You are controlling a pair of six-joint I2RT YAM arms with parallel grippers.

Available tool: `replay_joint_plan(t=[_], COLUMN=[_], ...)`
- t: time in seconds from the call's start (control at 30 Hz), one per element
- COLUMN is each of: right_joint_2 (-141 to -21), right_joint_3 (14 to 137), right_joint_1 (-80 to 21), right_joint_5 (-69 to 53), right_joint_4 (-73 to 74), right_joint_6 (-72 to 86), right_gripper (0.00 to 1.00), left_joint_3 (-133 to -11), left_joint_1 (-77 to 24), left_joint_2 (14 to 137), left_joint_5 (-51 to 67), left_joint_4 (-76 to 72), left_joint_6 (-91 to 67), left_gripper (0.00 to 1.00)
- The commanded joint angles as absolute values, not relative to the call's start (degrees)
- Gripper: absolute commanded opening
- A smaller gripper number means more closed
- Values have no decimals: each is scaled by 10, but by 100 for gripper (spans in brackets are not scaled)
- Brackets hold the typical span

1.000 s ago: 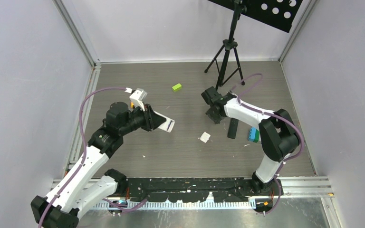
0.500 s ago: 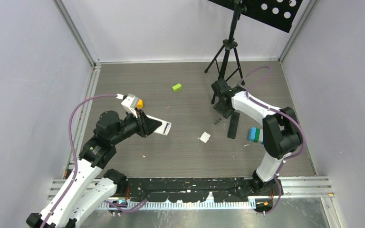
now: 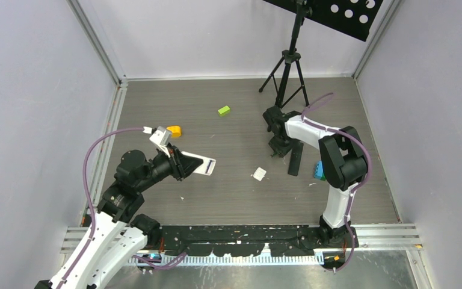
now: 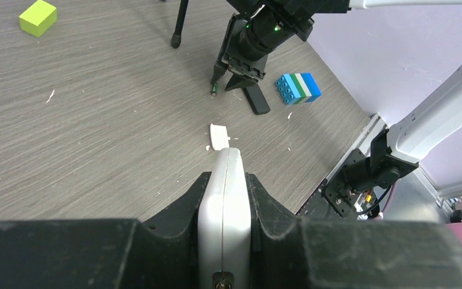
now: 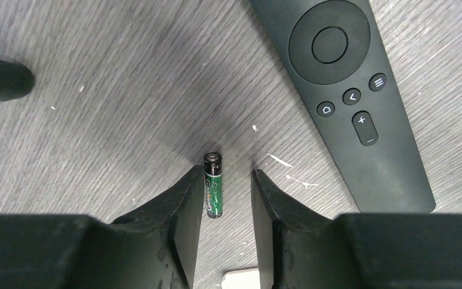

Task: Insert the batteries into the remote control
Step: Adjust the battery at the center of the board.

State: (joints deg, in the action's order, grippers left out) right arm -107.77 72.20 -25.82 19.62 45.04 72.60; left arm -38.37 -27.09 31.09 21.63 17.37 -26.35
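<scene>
Your right gripper (image 5: 225,176) stands open astride the green battery (image 5: 213,192), which lies on the table (image 5: 96,90) at 8 o'clock from the black remote (image 5: 349,90), so closing would pinch it across its width. Your left gripper (image 4: 225,180) clamps what appears to be a white remote (image 4: 224,229) edge-on, probably to present it for loading.

Green battery (image 5: 213,185) flat on table (image 5: 96,120); white remote (image 4: 224,205) held aloft.

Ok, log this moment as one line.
left gripper: shut on white remote | right gripper: open over green battery on table | black remote: beside it, buttons up
</scene>
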Motion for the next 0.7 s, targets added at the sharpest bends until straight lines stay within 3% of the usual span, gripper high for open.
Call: replay_joint_plan(t=[0.0,0.27,0.47,0.67], right_joint_2=[-1072,-1049,-996,-1001], right_joint_3=[719,696,678,694], right_joint_1=[-260,-270,-325,-347], right_joint_5=[221,225,247,225], right_joint_4=[453,456,471,458], right_joint_6=[781,902,1069,1090], right_gripper=[35,5,4,5], left_joint_3=[-381,-373,-365,-362], left_joint_1=[-268,-268,-269,-269], left_joint_2=[299,290,276,272], left_joint_5=[219,211,193,178], left_joint_4=[134,121,120,120], left_joint_6=[-260,-264,-267,-267], left_gripper=[0,0,0,0])
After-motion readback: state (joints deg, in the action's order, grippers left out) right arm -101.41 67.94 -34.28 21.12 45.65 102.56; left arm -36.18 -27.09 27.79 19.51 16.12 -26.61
